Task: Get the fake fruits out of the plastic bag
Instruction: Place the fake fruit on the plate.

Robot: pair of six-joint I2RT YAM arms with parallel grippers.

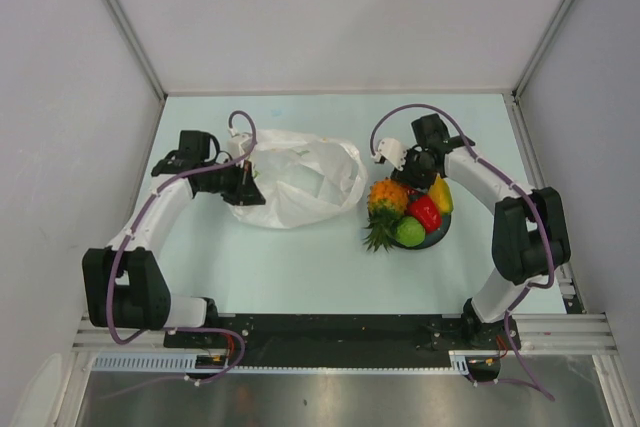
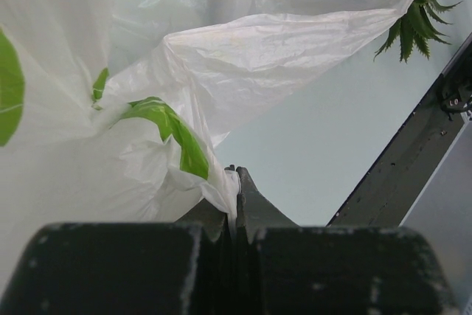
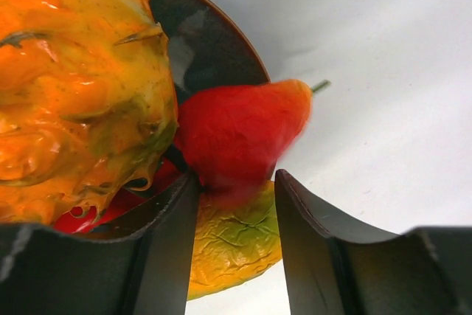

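1. Pale green worktop (image 1: 300, 277): smooth and matt.
2. Thin, crinkly, translucent white plastic bag (image 1: 300, 182) with green citrus print: slumped left of centre, toward the far edge. The left gripper (image 2: 232, 176) is clamped tight on a fold of film at the bag's left side, pinning it.
3. Dark, glossy round plate (image 1: 441, 235): right of centre, beside the bag, carrying the fake fruits (image 1: 412, 215).
4. Knobbly orange plastic pineapple (image 1: 387, 197): spiky green crown points toward the near edge.
5. Smooth red pepper-like piece (image 3: 243, 127): the right gripper (image 3: 236, 186) straddles its blunt end with jaws partly apart; whether they pinch it cannot be told. Judged step: setting this fruit down. Next: spread the jaws and rise straight, sparing the pile.
6. Wrinkled yellow-orange mango (image 3: 232, 245); round green fruit (image 1: 410, 233).
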